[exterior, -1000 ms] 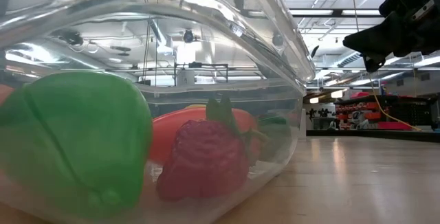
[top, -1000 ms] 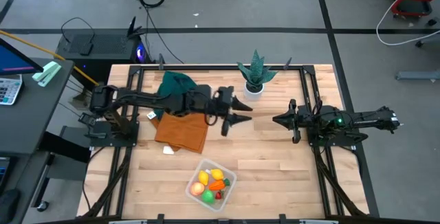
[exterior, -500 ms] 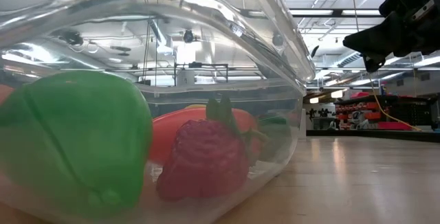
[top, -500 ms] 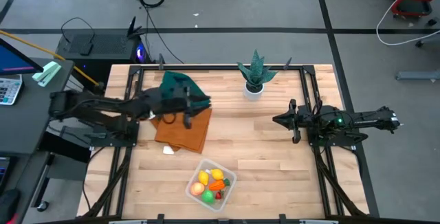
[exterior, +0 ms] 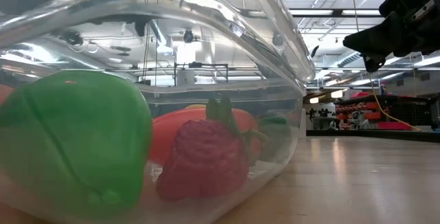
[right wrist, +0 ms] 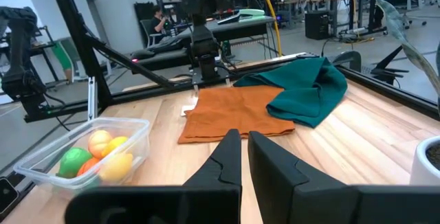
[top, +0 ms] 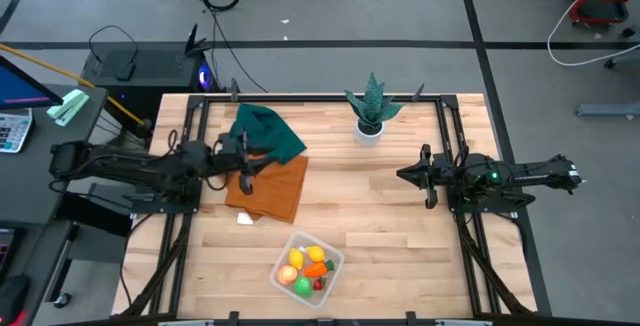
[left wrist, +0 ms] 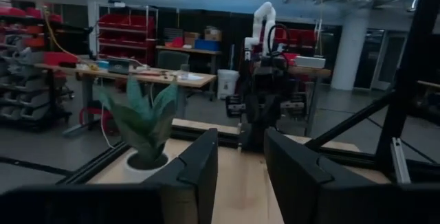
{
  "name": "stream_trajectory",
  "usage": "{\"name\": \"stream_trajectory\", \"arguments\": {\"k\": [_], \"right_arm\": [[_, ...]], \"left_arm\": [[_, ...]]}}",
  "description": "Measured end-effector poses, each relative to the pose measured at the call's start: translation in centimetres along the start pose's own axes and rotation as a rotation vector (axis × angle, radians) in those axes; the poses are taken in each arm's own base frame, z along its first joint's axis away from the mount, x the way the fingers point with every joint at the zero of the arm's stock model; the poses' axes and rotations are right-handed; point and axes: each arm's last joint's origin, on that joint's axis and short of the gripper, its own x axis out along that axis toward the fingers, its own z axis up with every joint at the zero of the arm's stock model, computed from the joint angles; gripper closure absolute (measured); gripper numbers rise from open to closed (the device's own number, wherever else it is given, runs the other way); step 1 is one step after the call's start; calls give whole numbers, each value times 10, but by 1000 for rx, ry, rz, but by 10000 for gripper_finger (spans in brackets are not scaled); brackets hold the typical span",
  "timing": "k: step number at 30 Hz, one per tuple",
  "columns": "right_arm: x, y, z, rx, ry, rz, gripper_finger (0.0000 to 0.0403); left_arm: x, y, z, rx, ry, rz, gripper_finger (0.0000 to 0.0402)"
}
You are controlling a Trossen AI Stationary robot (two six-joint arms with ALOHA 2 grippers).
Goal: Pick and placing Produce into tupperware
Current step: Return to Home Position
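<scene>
The clear tupperware sits on its base near the table's near edge, left of the middle. It holds the produce: yellow, orange, green and red pieces. The low view looks through its wall at a green piece and a red strawberry. My left gripper is open and hovers over the cloths at the table's left, empty. My right gripper is shut, empty, held level at the table's right and pointing left; its wrist view shows the tupperware close by.
An orange cloth and a teal cloth lie at the far left. A spiky potted plant stands by the far edge. A small white scrap lies near the orange cloth. Bare wood stretches between the grippers.
My left arm has drawn back from the table's middle toward the left edge, and its gripper is now over the cloths. The right arm, the tupperware and the produce have kept still.
</scene>
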Motion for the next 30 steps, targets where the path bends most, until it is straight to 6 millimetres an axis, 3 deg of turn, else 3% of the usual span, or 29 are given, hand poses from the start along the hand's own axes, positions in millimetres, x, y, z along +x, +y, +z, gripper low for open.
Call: {"name": "stream_trajectory", "arguments": {"k": [14, 30], "right_arm": [[0, 0, 0, 0, 1, 0, 402], [0, 0, 0, 0, 1, 0, 402]], "left_arm": [[-35, 7, -22, -25, -3, 10, 284], [-40, 8, -25, 10, 19, 19, 291]]}}
